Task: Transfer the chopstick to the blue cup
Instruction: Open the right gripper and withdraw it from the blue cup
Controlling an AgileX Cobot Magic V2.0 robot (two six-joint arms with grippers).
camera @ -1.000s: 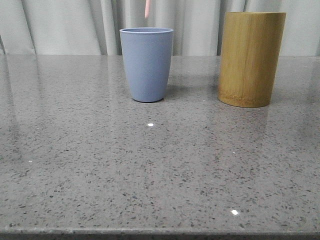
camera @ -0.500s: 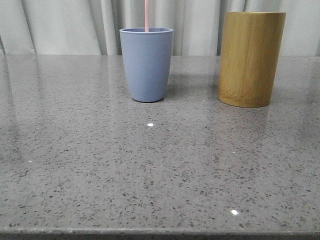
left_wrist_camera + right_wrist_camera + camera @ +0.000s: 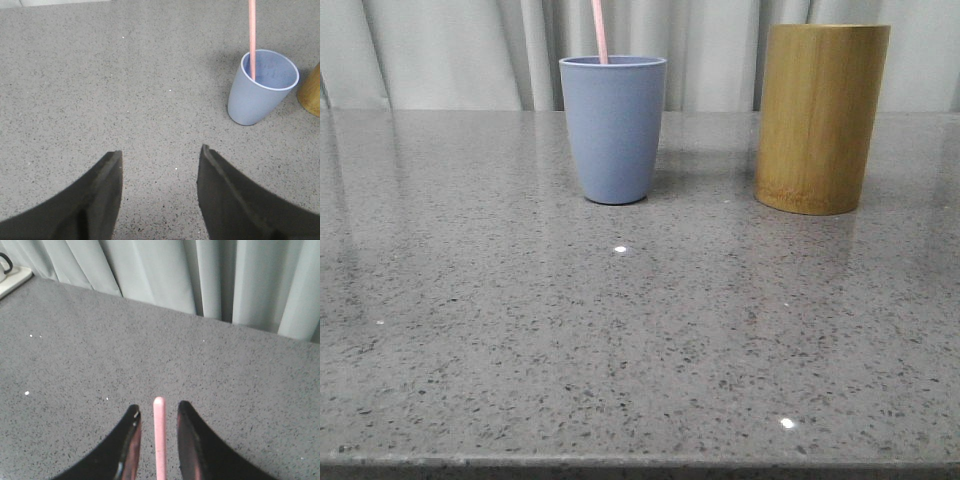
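The blue cup (image 3: 613, 130) stands upright at the back middle of the grey table. One pale pink chopstick (image 3: 601, 32) stands in it, leaning slightly left, its top cut off by the frame edge. The left wrist view shows the cup (image 3: 260, 92) with the chopstick (image 3: 252, 35) resting against its inner wall. My right gripper (image 3: 158, 406) is above the cup, out of the front view. Its jaws stand open on either side of the chopstick's top (image 3: 159, 435), with a gap on both sides. My left gripper (image 3: 160, 151) is open and empty over bare table, apart from the cup.
A tall tan bamboo cylinder (image 3: 820, 118) stands to the right of the blue cup, and its edge shows in the left wrist view (image 3: 311, 92). Pale curtains (image 3: 450, 50) hang behind the table. A white object (image 3: 11, 276) lies at the table's far corner.
The chopstick came down into the blue cup, stood upright half a second ago, and now leans slightly to the left.
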